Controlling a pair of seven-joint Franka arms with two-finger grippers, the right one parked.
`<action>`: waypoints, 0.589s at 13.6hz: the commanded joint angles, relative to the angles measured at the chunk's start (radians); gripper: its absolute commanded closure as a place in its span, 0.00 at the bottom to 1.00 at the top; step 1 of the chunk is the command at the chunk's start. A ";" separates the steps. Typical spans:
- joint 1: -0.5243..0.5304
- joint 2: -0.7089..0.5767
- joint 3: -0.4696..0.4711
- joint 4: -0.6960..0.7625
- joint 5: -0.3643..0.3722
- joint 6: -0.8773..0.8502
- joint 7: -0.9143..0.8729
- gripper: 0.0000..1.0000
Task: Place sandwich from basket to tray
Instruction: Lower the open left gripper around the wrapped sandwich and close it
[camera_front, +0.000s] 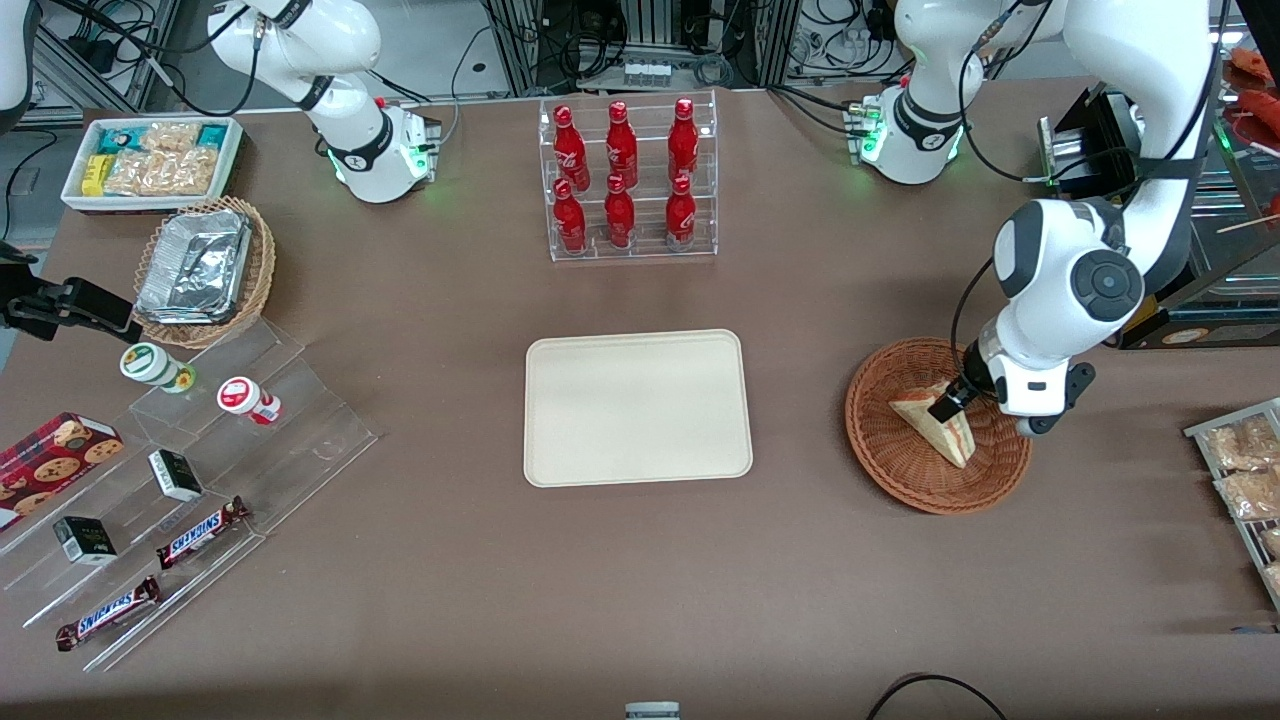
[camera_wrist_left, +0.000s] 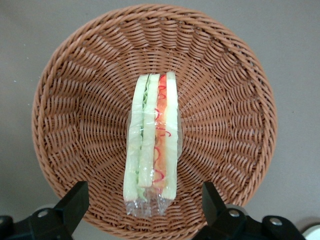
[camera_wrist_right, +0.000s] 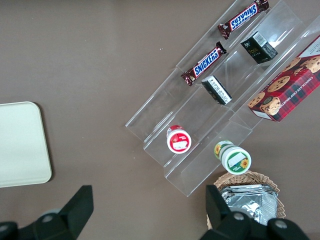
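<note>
Right now the small three-cornered sandwich (camera_front: 938, 421) of pale bread, wrapped in clear film, lies in the round reddish-brown wicker basket (camera_front: 885, 450). It is not lifted yet. The basket sits on the brown counter (camera_front: 640, 580) toward the working arm's end, well apart from the flat cream tray with rounded corners (camera_front: 637, 408), which has nothing on it and waits in the middle.

The left arm's gripper (camera_front: 948, 402) hangs well above the basket and the sandwich. Its black fingers (camera_wrist_left: 74, 201) are spread wide, one on each side of the wedge, and they do not seem to touch it. I think they stand that way so they can go down and squeeze the two bread faces. The wedge rests with its cut side up, so the flat bread sides face the fingers, which looks like a good way to grab it.

From the front you can see how far the tray is from the basket, and the arm bent over it. You cannot see the gap between the fingers well there. The wrist camera looks straight down and shows that gap clearly, plus the red and green filling stripes and the crinkly end of the wrap. It does not show the tray at all.
</note>
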 joint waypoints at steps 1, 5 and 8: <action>-0.002 0.054 0.000 -0.006 0.016 0.070 -0.026 0.00; -0.002 0.092 0.001 -0.011 0.016 0.105 -0.031 0.40; -0.002 0.075 0.001 -0.011 0.016 0.083 -0.025 1.00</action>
